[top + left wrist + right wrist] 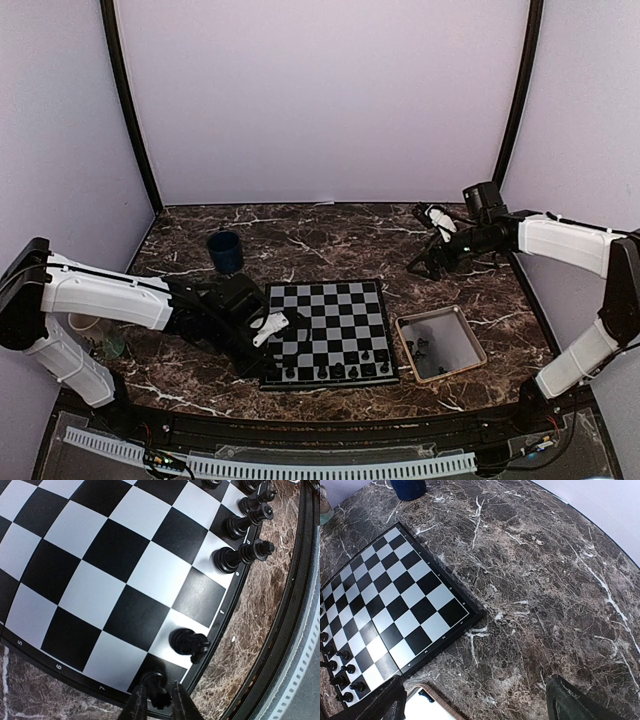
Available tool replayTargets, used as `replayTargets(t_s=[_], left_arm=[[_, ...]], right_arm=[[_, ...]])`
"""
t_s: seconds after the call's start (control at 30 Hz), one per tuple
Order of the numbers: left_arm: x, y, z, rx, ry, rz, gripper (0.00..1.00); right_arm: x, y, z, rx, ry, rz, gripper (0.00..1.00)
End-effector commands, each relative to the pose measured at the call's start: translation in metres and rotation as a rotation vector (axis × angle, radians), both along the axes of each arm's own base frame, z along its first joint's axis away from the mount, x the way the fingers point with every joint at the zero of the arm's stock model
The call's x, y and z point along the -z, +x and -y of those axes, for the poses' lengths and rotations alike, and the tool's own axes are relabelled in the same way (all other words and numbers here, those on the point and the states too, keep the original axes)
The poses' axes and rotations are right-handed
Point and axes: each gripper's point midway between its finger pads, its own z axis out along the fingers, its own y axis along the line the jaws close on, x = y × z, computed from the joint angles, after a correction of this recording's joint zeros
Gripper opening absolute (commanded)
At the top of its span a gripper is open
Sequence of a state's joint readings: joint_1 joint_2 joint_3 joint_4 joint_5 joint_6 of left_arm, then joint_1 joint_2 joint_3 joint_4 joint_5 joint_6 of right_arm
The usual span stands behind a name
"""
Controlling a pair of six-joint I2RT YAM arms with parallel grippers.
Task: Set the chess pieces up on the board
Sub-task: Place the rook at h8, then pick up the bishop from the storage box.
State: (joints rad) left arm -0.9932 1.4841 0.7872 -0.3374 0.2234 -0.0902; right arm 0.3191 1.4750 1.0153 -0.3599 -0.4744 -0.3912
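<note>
On your dark marbled tabletop (330, 235), tiny black chess pieces (187, 642) line the black-and-grey square chessboard's (330, 320) near edge. Your left end effector (156, 702) clamps one at the chessboard's corner. Your right end effector (475, 700) hangs spread apart beyond the chessboard.

Everything is lit brightly and evenly from above, and only soft shadows are seen. In the left wrist view the board (125, 580) is bent into a curve, a little shine is seen on its black squares, and the close-up fingers (136, 707) are blurred.
</note>
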Motion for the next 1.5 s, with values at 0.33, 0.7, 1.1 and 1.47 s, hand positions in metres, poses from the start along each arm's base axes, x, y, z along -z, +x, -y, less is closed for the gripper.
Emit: replayTargets(t_s=[0.33, 0.7, 1.1, 1.47], left_arm=[[0.002, -0.011, -0.005, 0.016, -0.012, -0.02, 0.19], [-0.007, -0.013, -0.012, 0.022, -0.008, -0.003, 0.26], [-0.092, 0.031, -0.005, -0.035, -0.15, 0.321, 0.23], [-0.173, 0.156, 0.003, -0.501, -0.357, 0.613, 0.98]], right_arm=[[0.009, -0.003, -0.01, -0.044, -0.033, -0.01, 0.98], [-0.001, 0.004, -0.009, 0.017, -0.028, 0.009, 0.98], [-0.04, -0.011, 0.002, -0.043, -0.117, 0.029, 0.91], [0.012, -0.059, 0.026, -0.113, -0.364, -0.125, 0.57]])
